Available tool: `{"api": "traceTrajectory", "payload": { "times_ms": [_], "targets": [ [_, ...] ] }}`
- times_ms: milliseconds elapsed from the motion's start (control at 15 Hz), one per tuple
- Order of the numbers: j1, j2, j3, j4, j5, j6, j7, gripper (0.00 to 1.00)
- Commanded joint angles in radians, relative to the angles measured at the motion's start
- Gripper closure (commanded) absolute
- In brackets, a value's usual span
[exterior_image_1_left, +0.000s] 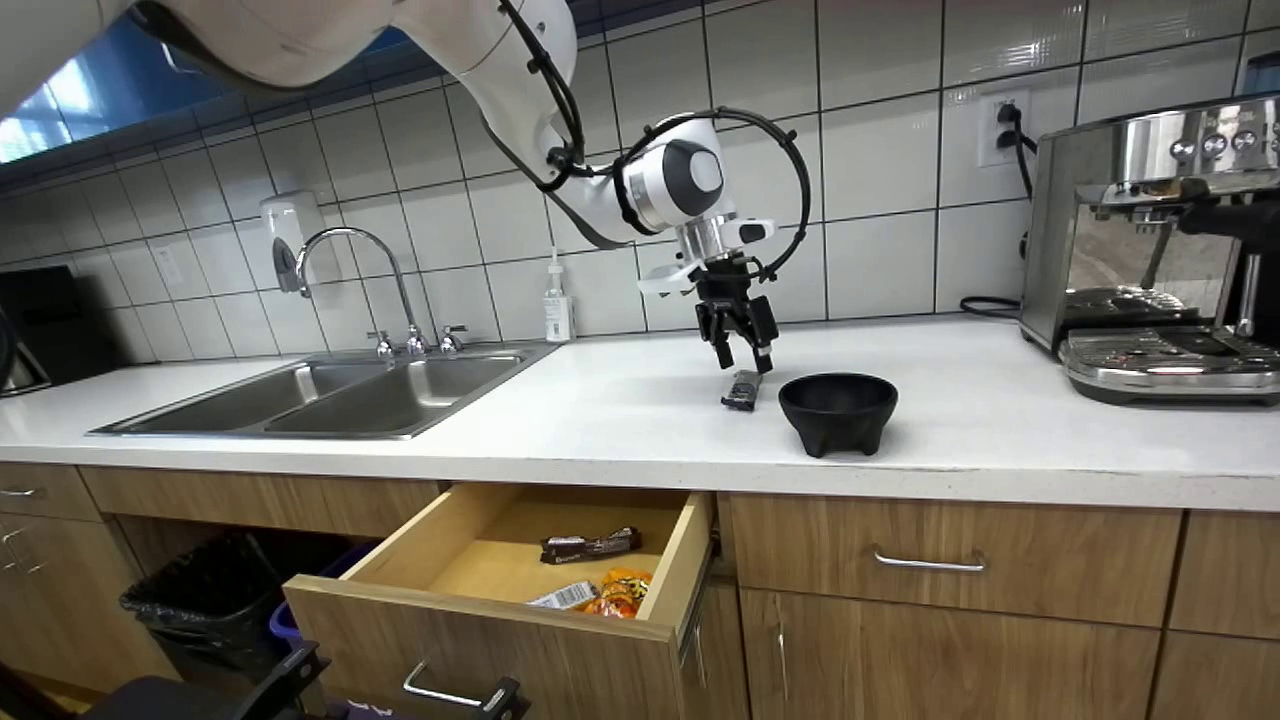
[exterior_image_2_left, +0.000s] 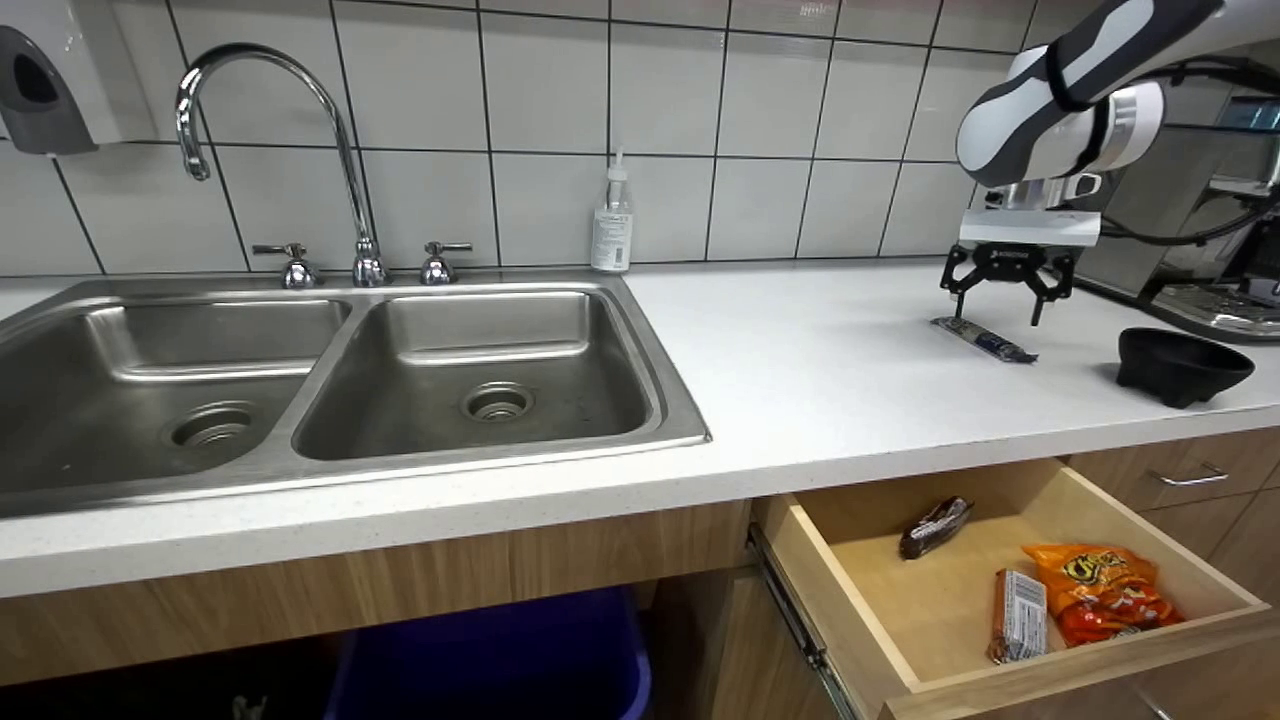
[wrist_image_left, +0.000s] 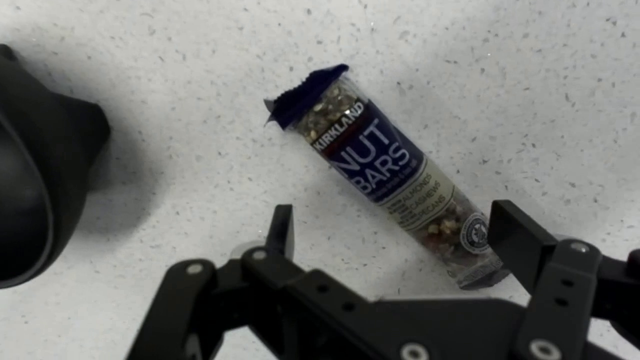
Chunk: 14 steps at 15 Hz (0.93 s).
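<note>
Apparently the reach is nearly done but grasping remains: the pincer (exterior_image_2_left: 998, 313), spread wide and empty, hangs over the nut bar (wrist_image_left: 385, 170) on the tabletop (exterior_image_2_left: 800, 350) near the black bowl (exterior_image_1_left: 838, 425).

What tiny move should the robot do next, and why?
Probably turn the gripper a little: it stands open, but the Kirkland nut bar on the counter lies slantwise to its jaws in the wrist view, so turning would likely let it close squarely across the narrow width.
</note>
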Motion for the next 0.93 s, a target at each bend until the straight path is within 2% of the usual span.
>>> {"api": "traceTrajectory", "payload": {
  "times_ms": [0,867],
  "targets": [
    [-0.033,0.072,0.032,0.128,0.023,-0.075,-0.08,0.0],
    [-0.106,0.178,0.088,0.286,0.097,-0.159,-0.205,0.0]
  ]
}}
